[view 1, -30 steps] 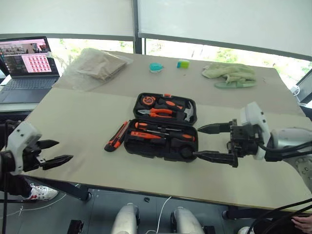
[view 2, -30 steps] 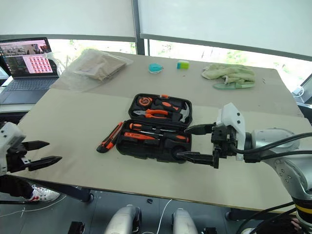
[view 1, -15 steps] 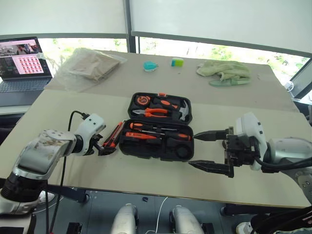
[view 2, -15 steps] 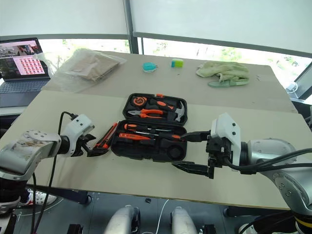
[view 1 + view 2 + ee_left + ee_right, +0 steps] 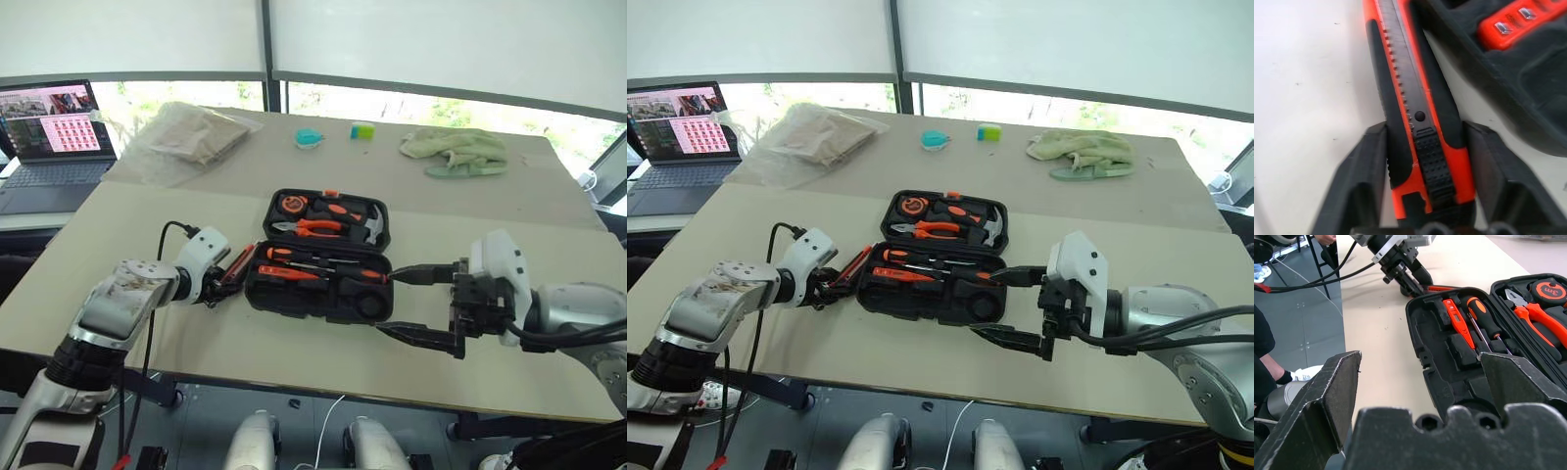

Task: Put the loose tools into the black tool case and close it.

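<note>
The black tool case (image 5: pixel 321 257) lies open in the middle of the table (image 5: pixel 137 225), lid half away from the robot. In the lid sit pliers (image 5: pixel 315 226), a hammer (image 5: pixel 373 225) and a tape measure (image 5: pixel 1548 289) — its face reads "3m", the only writing I can make out. The near half holds two orange-and-black screwdrivers (image 5: pixel 343 273) and a slim orange screwdriver (image 5: pixel 287 273).

The utility knife (image 5: pixel 1415 112) lies on the table just beside the case's left wall. The left gripper (image 5: pixel 217 290) has its two black fingers (image 5: pixel 1359 181) either side of the knife's butt end, pressed against its flanks — pinching it, by the look of the wrist view. The knife's ridged black slider faces up.

The right gripper (image 5: pixel 416 305) hangs at the case's near right corner with its fingers spread wide, nothing between them.

Farther back sit a laptop (image 5: pixel 54 137) with a grid of pink thumbnails, too small to read, a plastic-wrapped bundle (image 5: pixel 191 135) and a green cloth (image 5: pixel 456 150).
</note>
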